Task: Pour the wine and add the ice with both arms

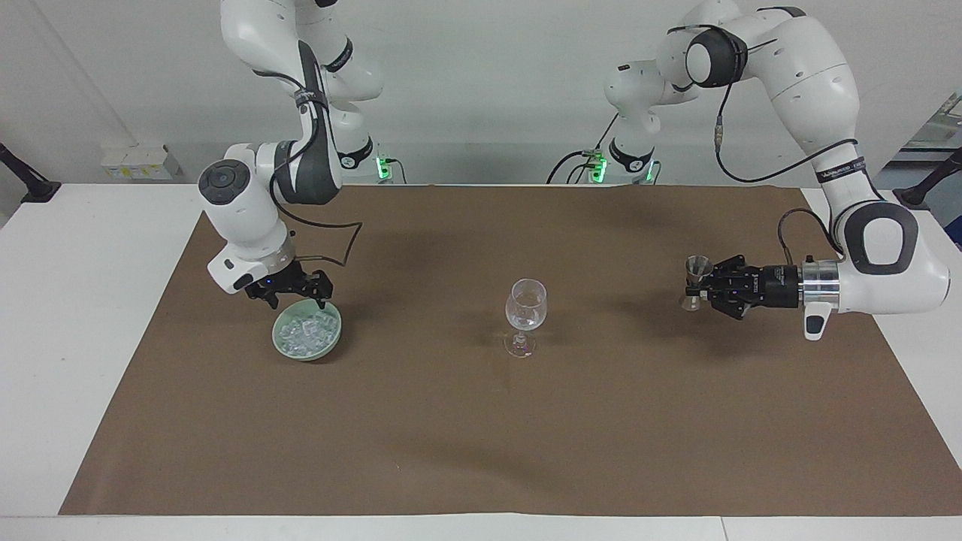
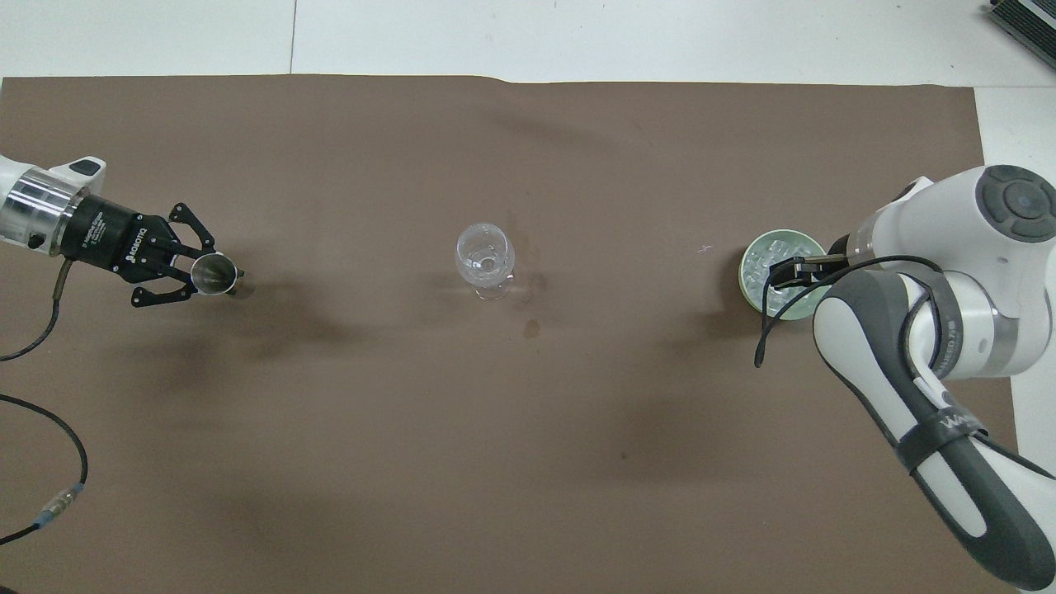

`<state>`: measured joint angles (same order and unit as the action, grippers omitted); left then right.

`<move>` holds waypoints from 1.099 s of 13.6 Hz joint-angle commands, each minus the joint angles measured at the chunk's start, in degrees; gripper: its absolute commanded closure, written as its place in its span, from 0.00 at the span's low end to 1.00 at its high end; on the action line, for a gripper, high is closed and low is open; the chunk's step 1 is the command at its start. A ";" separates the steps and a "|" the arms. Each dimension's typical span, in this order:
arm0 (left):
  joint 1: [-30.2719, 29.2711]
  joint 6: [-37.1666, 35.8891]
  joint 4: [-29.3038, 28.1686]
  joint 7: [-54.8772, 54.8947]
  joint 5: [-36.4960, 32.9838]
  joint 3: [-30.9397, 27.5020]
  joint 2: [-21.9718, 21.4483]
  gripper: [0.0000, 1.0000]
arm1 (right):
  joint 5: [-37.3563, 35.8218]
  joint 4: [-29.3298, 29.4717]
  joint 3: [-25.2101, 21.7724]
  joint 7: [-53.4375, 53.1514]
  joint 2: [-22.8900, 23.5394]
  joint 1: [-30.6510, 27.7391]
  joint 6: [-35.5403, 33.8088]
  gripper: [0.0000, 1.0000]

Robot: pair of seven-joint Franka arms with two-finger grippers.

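1. Writing: the black body of the left gripper (image 2: 191, 275) carries white lettering that reads "ROBOTIQ" in the overhead view; a dark band on the left arm's (image 1: 887, 263) forearm and one on the right arm's (image 2: 949, 429) forearm bear white print too small to read.
2. Left arm: it comes from its base at the top of the facing view, bends down at the elbow and lies almost level above the brown mat (image 1: 481, 436) at its own end of the surface (image 1: 75, 300); its jaws are clamped sideways on the waist of a metal jigger (image 1: 697, 279), which stands upright with its open cup up, held well above the mat.
3. Right arm: it drops steeply, wrist pointing down, with the right gripper (image 1: 298, 299) low over the edge of the pale green bowl (image 1: 307, 330) nearer the robots; its jaws stand wide and hold nothing.
4. The ice (image 1: 304, 331) lies heaped in that bowl, toward the right arm's end of the surface.
5. A stemmed glass (image 1: 525, 315) stands upright mid-mat, between bowl and jigger, well apart from both.
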<state>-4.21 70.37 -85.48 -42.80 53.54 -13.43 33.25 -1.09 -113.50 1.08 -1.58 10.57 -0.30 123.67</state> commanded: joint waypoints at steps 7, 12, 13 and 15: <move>-2.03 -1.82 -2.32 4.40 7.36 -0.81 6.56 1.00 | 0.30 -4.27 0.07 4.65 1.65 -0.05 6.41 0.00; -3.35 -1.73 -2.68 4.66 7.81 -0.81 7.96 1.00 | 0.30 -4.27 0.07 4.91 1.65 0.04 6.32 0.00; -3.61 -1.73 -2.68 4.92 7.89 -0.81 8.23 1.00 | 0.21 -4.27 0.07 4.83 1.65 0.04 6.32 0.02; -3.79 -1.73 -2.76 5.89 7.90 -0.81 8.32 1.00 | 0.21 -4.18 0.07 4.91 1.73 0.04 6.41 0.09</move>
<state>-7.49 69.77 -87.70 -38.16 59.94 -13.96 41.26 -1.11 -116.87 1.13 1.47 12.79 -0.20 128.86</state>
